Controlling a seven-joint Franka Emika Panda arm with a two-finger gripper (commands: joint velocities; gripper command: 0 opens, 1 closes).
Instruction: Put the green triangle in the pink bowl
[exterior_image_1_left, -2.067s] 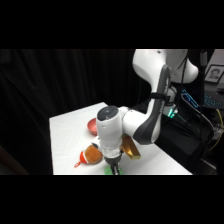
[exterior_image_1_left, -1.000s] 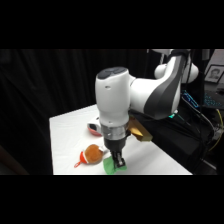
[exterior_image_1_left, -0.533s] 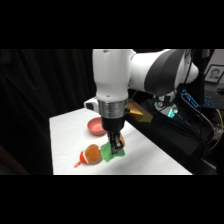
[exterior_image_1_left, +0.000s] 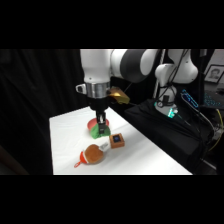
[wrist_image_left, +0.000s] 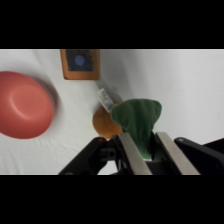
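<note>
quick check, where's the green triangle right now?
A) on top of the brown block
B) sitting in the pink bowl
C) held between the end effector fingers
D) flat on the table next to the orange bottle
C: in the wrist view the green triangle sits clamped between the fingers of the end effector, with the pink bowl empty off to one side.

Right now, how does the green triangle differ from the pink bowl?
The green triangle is green and flat with rounded corners; the pink bowl is pinkish-red and round. The triangle is clearly the smaller of the two. The triangle is held up off the table between the fingers of the gripper, while the bowl rests on the white table. Both are plain, single-coloured things.
</note>
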